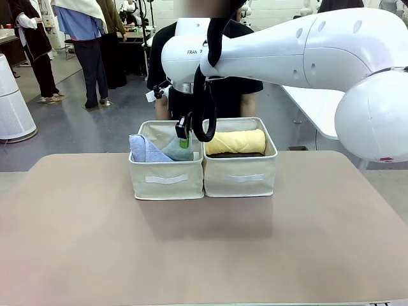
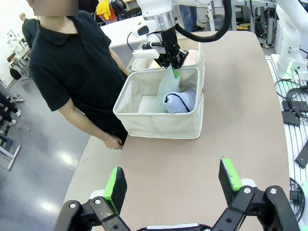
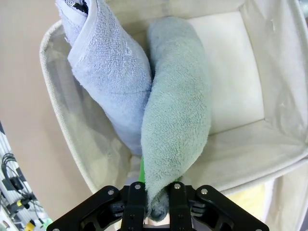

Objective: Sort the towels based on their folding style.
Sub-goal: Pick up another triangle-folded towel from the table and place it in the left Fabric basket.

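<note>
The right gripper [image 3: 153, 204] pinches the tip of a grey-teal cone towel [image 3: 175, 125] in the left bin [image 1: 166, 180] by the table's far edge, against a light blue towel [image 3: 108, 72]; the left gripper [image 2: 173, 183] hangs spread.

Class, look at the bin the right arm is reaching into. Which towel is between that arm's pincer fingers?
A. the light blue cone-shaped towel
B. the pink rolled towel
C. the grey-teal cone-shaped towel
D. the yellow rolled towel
C: the right wrist view shows the tip of the grey-teal cone-shaped towel between the fingers of the right pincer, while the light blue cone-shaped towel lies beside it in the same beige fabric bin.
</note>
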### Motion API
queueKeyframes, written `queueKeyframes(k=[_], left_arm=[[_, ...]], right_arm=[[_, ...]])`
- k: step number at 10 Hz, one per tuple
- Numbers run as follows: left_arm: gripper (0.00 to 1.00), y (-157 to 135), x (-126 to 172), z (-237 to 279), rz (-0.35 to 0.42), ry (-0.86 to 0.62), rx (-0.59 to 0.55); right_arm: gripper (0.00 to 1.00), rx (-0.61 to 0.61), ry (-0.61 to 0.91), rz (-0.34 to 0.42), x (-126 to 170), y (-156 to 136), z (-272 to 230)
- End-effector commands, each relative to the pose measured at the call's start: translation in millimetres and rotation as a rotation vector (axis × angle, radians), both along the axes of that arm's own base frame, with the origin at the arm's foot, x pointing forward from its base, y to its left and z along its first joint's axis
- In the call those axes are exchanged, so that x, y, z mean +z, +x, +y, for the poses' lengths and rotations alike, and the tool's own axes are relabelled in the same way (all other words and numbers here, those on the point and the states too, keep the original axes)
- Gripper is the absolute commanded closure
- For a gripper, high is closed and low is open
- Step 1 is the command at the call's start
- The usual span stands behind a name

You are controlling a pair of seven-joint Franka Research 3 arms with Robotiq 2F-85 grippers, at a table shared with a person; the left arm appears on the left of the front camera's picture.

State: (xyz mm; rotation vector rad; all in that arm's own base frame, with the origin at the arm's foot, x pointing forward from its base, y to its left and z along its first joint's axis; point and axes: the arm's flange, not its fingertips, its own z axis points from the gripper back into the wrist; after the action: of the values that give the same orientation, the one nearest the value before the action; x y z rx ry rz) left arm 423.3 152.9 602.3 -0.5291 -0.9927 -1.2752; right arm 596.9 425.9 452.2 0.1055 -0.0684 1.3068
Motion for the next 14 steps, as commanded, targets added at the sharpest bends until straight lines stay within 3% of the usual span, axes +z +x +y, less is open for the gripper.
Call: queueKeyframes(k=[1,2,3,14], left_arm=[[0.00,-1.6,1.1,-0.2,-0.005,-0.009,-0.006],[0.00,-1.6,1.1,-0.2,-0.005,-0.009,-0.006],[0.00,-1.6,1.1,-0.2,-0.005,-0.009,-0.006],[0.00,-1.6,1.1,-0.2,-0.005,-0.009,-0.006]], right_arm=[[0.29,0.025,0.023,0.022,-2.3,6.8,3.6],[0.25,0.026,0.023,0.022,-2.5,6.9,3.7],[0.00,0.026,0.022,0.023,-2.2,6.9,3.5],[0.00,0.015,0.014,0.017,2.3,6.0,0.9]])
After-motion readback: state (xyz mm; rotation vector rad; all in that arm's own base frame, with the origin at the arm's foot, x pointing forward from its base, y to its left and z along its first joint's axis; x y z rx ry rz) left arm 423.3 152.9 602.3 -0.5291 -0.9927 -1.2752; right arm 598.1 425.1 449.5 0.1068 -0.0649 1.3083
